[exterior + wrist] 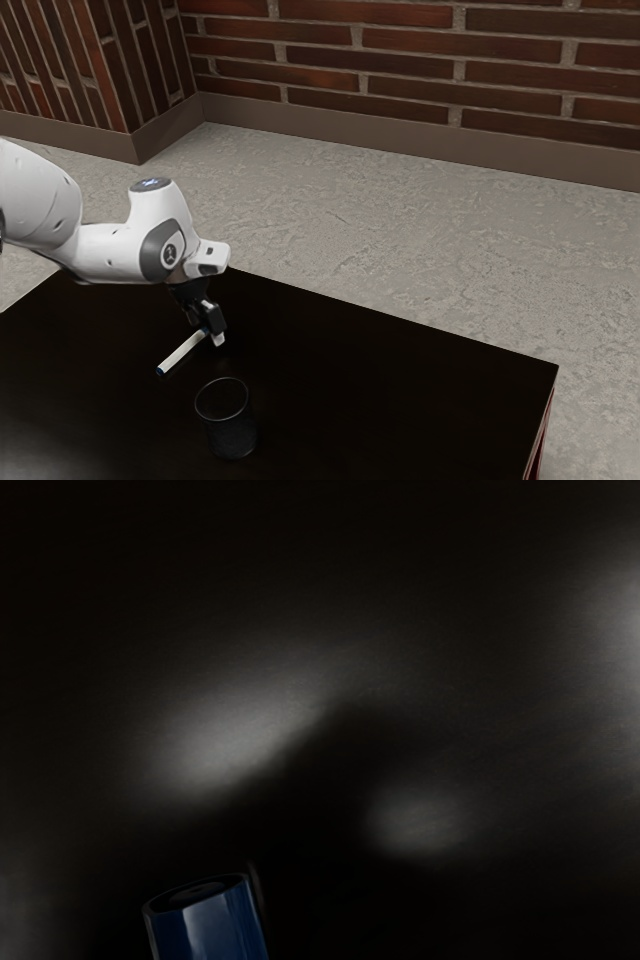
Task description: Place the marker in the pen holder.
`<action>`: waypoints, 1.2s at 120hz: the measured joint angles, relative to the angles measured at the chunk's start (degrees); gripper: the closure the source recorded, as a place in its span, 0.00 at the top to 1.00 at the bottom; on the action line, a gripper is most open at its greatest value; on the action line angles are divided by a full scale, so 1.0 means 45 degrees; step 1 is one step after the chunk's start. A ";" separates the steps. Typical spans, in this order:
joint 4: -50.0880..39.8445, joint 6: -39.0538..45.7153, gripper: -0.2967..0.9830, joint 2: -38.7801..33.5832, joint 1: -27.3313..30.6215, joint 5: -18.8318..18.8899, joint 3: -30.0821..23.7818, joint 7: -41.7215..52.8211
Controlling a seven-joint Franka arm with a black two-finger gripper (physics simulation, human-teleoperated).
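Fingers: closed on the marker, gripping it near one end. They point down, low over the tabletop.

Marker: pale barrel, blue at the far end. It juts out slantwise from the fingers toward the exterior view's left and lower edge. In the wrist view the blue end looms large at the lower edge, its dark, round end face in sight. Clearance between marker and tabletop: cannot tell.

Pen holder: dark round cup, upright on the tabletop, mouth up, near the marker but apart from it. The marker is outside the cup.

Arm: white with grey joint covers, entering from the exterior view's left, wrist above the fingers.

Tabletop: black; soft pale patches of light and a dark shadow on it in the wrist view.

Surroundings: mottled grey floor beyond the tabletop, then a brown baseboard under red-brown brick walls.
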 joint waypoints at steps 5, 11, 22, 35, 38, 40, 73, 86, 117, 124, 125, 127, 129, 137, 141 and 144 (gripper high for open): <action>0.0055 0.0016 0.73 0.0060 0.0005 0.0065 0.0013 -0.0043; 0.0101 0.0031 0.73 0.0142 0.0012 0.0216 0.0023 -0.0092; 0.0175 0.0051 0.73 0.0187 0.0087 0.0449 0.0040 -0.0170; 0.0279 0.0066 0.73 0.0195 0.0111 0.0587 0.0043 -0.0249; 0.0288 0.0068 0.73 0.0195 0.0113 0.0605 0.0044 -0.0266; 0.0292 0.0070 0.73 0.0196 0.0113 0.0615 0.0044 -0.0277; 0.0243 0.0083 0.45 0.0156 0.0140 0.0654 0.0043 -0.0430; 0.0214 0.0102 0.44 0.0170 0.0185 0.0678 0.0046 -0.0489; 0.0243 0.0101 0.23 0.0106 0.0193 0.0652 0.0045 -0.0502; 0.0251 0.0113 0.21 0.0096 0.0191 0.0709 0.0047 -0.0564; 0.0255 0.0115 0.21 0.0088 0.0190 0.0716 0.0047 -0.0574; 0.0265 0.0119 0.21 0.0073 0.0190 0.0731 0.0048 -0.0594; 0.0274 0.0123 0.20 0.0054 0.0190 0.0744 0.0048 -0.0614; 0.0318 0.0136 0.19 -0.0105 0.0176 0.0796 0.0050 -0.0694; 0.0327 0.0137 0.19 -0.0252 0.0160 0.0823 0.0051 -0.0735; 0.0331 0.0134 0.19 -0.0380 0.0125 0.0845 0.0051 -0.0767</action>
